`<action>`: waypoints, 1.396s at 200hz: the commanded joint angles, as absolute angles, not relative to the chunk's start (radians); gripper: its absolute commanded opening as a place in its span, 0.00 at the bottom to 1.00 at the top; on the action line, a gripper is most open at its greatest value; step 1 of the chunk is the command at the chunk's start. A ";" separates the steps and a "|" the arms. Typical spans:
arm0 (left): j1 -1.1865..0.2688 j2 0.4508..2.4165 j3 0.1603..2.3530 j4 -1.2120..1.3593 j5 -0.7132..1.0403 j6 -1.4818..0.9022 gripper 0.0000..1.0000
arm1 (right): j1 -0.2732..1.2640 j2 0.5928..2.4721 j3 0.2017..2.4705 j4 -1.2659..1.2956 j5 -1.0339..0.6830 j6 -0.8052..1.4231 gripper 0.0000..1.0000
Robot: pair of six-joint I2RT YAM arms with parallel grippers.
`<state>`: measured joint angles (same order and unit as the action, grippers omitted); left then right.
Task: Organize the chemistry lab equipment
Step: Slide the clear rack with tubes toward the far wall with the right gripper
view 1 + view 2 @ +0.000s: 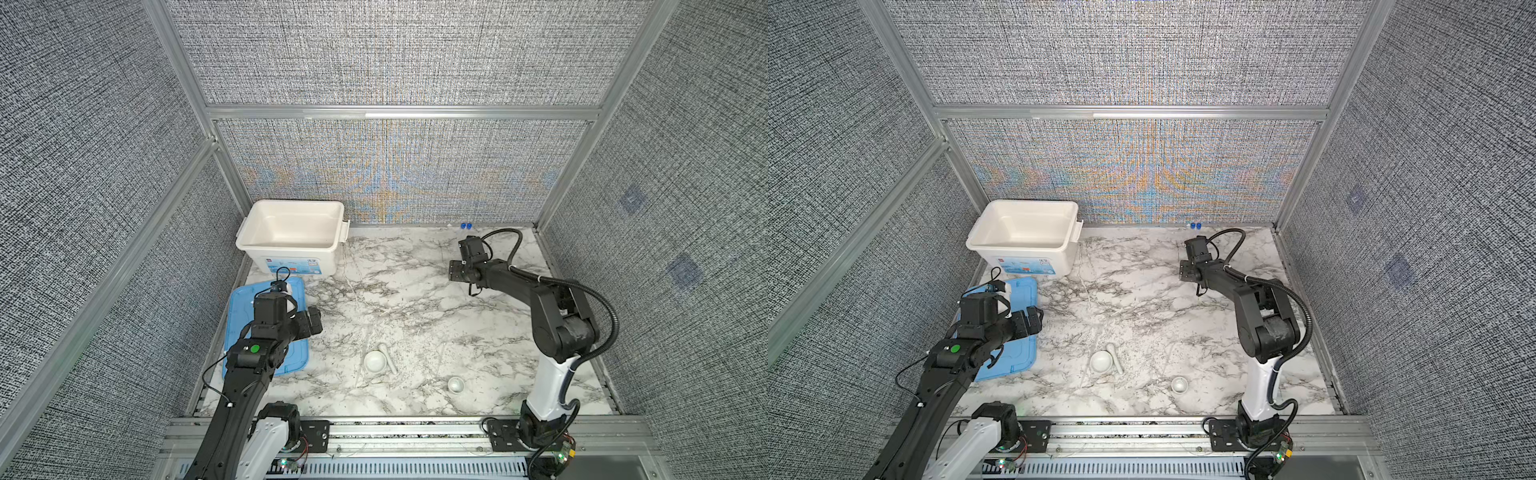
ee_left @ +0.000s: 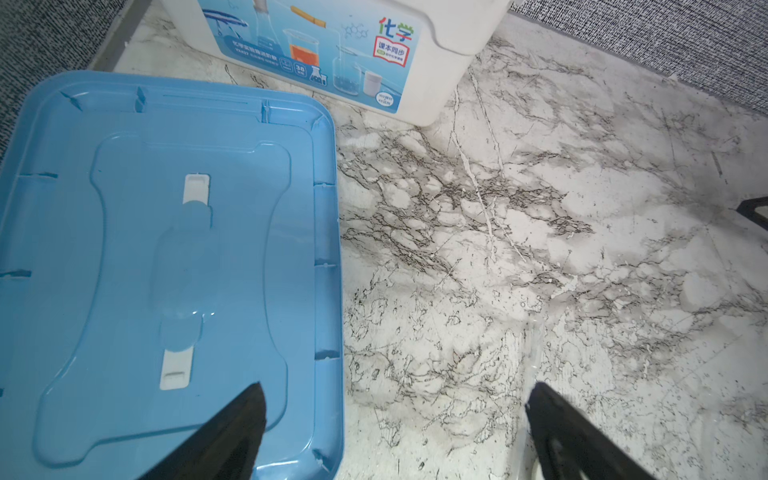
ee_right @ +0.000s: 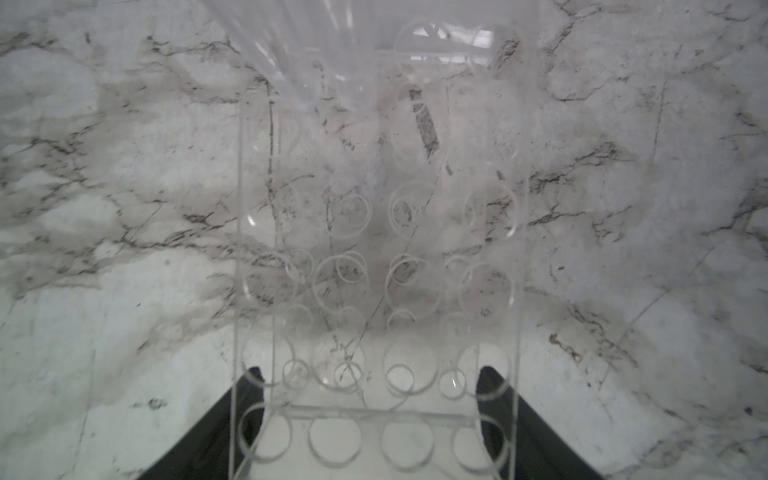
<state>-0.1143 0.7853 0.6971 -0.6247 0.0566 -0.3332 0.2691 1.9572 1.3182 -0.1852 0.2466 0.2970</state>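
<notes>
A small white mortar [image 1: 375,360] [image 1: 1101,360] with its pestle [image 1: 389,360] leaning beside it sits on the marble near the front. To its right stands a smaller white dish [image 1: 456,384] [image 1: 1179,385]. A faint thin clear rod [image 1: 365,349] lies just left of the mortar. My right gripper [image 1: 455,272] [image 3: 370,386] is shut on a clear tube rack [image 3: 374,249]. Two blue caps [image 1: 466,225] [image 1: 1195,225] show by the back wall beyond it. My left gripper [image 1: 313,322] [image 2: 395,399] hangs open and empty over the blue lid's edge.
A large white tub [image 1: 291,259] [image 2: 436,62] stands open at the back left. The flat light-blue lid [image 1: 245,299] [image 2: 166,249] lies in front of it under my left arm. Fabric walls close in the marble table [image 1: 415,299] on three sides.
</notes>
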 commanded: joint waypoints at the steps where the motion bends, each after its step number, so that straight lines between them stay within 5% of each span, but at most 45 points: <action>1: -0.113 0.789 0.695 -0.617 0.072 -0.330 0.99 | 0.244 1.998 1.377 -0.186 0.231 0.274 0.74; 93: -0.113 0.793 0.693 -0.615 0.087 -0.331 0.99 | 0.194 2.184 1.637 -0.319 0.239 0.325 0.74; 279: -0.113 0.734 0.687 -0.608 0.091 -0.332 0.99 | 0.189 2.224 1.685 -0.379 0.279 0.364 0.80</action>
<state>-0.1143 0.7380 0.6876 -0.6224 0.0814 -0.3332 0.1905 2.2272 1.6775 -0.3668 0.2649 0.3580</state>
